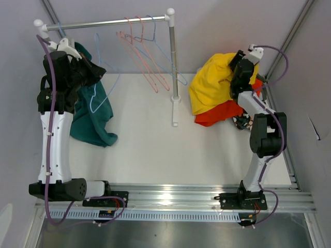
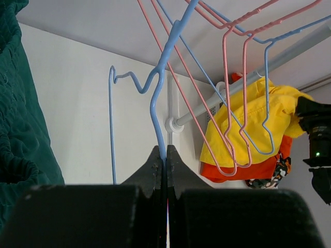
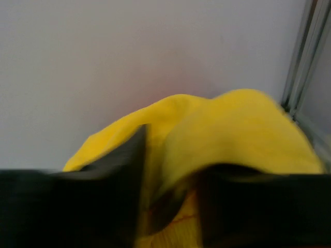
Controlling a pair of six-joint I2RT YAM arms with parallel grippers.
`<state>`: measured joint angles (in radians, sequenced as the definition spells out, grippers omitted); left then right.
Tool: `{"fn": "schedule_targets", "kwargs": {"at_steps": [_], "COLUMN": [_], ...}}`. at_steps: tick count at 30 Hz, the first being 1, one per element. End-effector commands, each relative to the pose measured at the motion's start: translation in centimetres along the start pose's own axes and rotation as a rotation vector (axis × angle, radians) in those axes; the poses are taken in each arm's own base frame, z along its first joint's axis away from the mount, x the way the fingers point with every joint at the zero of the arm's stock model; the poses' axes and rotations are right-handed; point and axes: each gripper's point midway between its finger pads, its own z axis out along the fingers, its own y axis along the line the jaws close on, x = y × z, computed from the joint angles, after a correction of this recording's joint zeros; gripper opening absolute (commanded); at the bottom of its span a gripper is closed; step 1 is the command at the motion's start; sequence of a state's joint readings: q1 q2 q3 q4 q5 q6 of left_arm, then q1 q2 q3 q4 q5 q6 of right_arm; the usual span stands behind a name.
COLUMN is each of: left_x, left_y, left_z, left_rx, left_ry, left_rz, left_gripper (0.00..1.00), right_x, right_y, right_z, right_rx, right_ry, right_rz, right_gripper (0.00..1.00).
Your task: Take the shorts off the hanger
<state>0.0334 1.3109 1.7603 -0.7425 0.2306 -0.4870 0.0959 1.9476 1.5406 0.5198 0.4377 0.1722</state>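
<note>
To the left of the rack's upright post (image 1: 173,67), the left gripper (image 2: 164,153) is pinched tight on the wire of a blue hanger (image 2: 155,98), and the teal shorts (image 1: 93,116) hang beside it, down onto the table (image 1: 150,150). To the right of the post, the yellow shorts (image 1: 211,82) lie heaped on the red-orange shorts (image 1: 222,114), with a patterned pair (image 1: 241,123) just past them. The right gripper (image 3: 173,155) sits over that heap, its fingers parted and yellow cloth filling the gap, though this view is blurred.

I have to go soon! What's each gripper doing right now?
Left gripper: closed on the blue hanger.
Right gripper: open, around the yellow shorts.
</note>
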Motion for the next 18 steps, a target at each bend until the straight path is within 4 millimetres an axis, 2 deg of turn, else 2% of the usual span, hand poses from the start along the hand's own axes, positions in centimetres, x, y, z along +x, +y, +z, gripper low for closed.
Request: {"fn": "schedule_targets", "kwargs": {"at_steps": [1,2,3,4,5,6,7,8,9,10,11,12,13,14,15,16,17,18], "left_x": [-1.9,-2.0,-1.9,-2.6,-2.7,-3.3,-3.3,-3.4,-4.4,-4.5,-4.3,-5.1,-5.3,-5.3,-5.8,-5.8,-5.9,-5.9], "left_y": [-0.3,-0.1,-0.1,-0.3,-0.2,-0.7,-0.5,-0.4,-1.1,-1.2,-1.1,-1.8,-2.0,-1.9,-2.5,-2.7,-2.8,-3.1], "left_z": [-0.4,-0.3,0.0,0.2,0.5,0.3,0.7,1.0,0.6,0.8,1.4,1.1,1.3,1.8,1.5,1.8,2.1,2.3], "left_rx": [0.005,-0.003,-0.005,-0.004,-0.008,0.000,-0.006,-0.006,0.006,0.009,0.012,0.026,0.035,0.036,0.055,0.065,0.070,0.080], "left_ry": [-0.067,-0.063,-0.056,-0.064,-0.060,-0.073,-0.068,-0.066,-0.090,-0.087,-0.071,-0.091,-0.092,-0.085,-0.098,-0.096,-0.095,-0.092], "left_rz": [0.035,0.034,0.036,0.041,0.040,0.043,0.041,0.039,0.042,0.041,0.035,0.032,0.029,0.021,0.013,0.007,0.002,-0.006], "left_gripper": [0.00,0.00,0.00,0.00,0.00,0.00,0.00,0.00,0.00,0.00,0.00,0.00,0.00,0.00,0.00,0.00,0.00,0.00], "right_x": [-1.4,0.8,1.7,1.7,3.6,3.9,4.0,2.0,3.6,3.2,1.1,1.0,2.2,1.9,0.3,1.3,1.2,0.2], "right_y": [-0.6,-1.8,-2.4,-2.7,-3.4,-3.6,-3.8,-3.7,-4.3,-4.4,-4.2,-4.2,-4.6,-4.5,-4.3,-4.4,-4.2,-3.9], "right_z": [-3.0,-3.8,-4.5,-5.6,-7.0,-7.9,-8.9,-10.2,-11.9,-12.8,-14.1,-15.1,-16.5,-17.4,-18.5,-19.6,-20.4,-21.3], "right_rx": [0.039,0.078,0.098,0.113,0.124,0.128,0.130,0.112,0.117,0.109,0.084,0.071,0.073,0.058,0.033,0.022,0.004,-0.021], "right_ry": [0.010,0.062,0.096,0.127,0.178,0.194,0.200,0.171,0.203,0.195,0.161,0.167,0.204,0.208,0.187,0.223,0.230,0.218], "right_rz": [0.165,0.172,0.186,0.226,0.223,0.236,0.258,0.282,0.264,0.270,0.291,0.292,0.275,0.278,0.294,0.280,0.275,0.286], "right_gripper": [0.86,0.91,0.95,0.97,0.98,0.98,0.99,0.99,0.99,0.99,0.99,0.99,0.99,0.99,0.99,0.99,0.99,0.99]}}
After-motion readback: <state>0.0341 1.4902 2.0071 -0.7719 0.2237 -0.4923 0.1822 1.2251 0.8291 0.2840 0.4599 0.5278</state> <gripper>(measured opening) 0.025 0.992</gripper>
